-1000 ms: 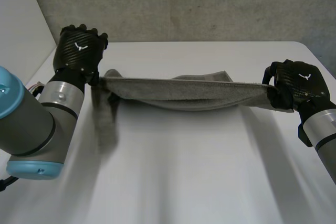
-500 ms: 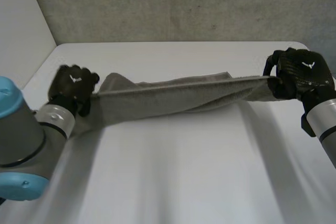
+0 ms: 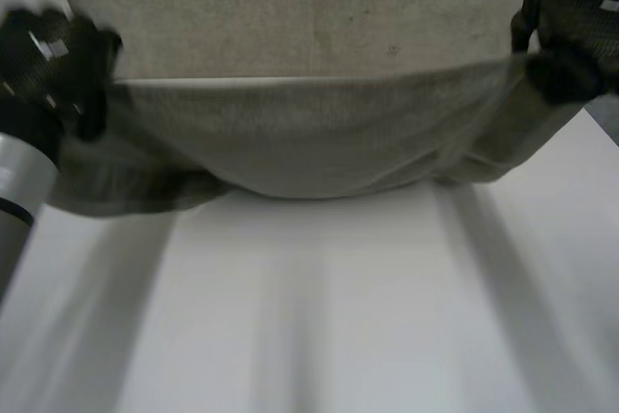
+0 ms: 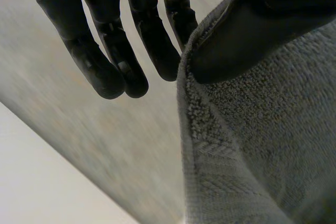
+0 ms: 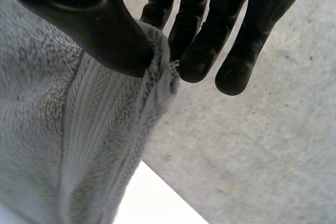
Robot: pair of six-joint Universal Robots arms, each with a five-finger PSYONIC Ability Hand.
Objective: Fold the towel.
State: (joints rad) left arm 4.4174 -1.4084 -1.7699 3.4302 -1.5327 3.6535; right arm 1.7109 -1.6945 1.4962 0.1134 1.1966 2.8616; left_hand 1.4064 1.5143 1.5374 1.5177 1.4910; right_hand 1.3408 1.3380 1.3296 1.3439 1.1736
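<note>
**Towel held spread between both hands above the table**

The grey towel [image 3: 309,137] is stretched as a broad sheet between the left hand [image 3: 53,65] and the right hand [image 3: 571,41], one upper corner being taken by each. In the left wrist view, the hemmed edge is clamped under the thumb [image 4: 252,30] against a finger behind the cloth. The remaining fingers [image 4: 100,51] are extended, close together and clear of the fabric. The right wrist view shows the mirror arrangement: the corner is pinched just beneath the thumb tip, and the other fingers are straight beside it. From both pinch points the cloth hangs below the fingertips. It sags between the hands in front of the wall [image 3: 290,7], and its lower edge is near the far part of the white table [image 3: 319,336]. Whether that edge touches the surface cannot be told.

The corners are probably gripped wide apart so that the towel is opened flat and its edges are kept even. The fold itself is judged not yet made, and laying the sheet down smoothly is the likely next requirement. A thin pinch may let a corner slip.
</note>
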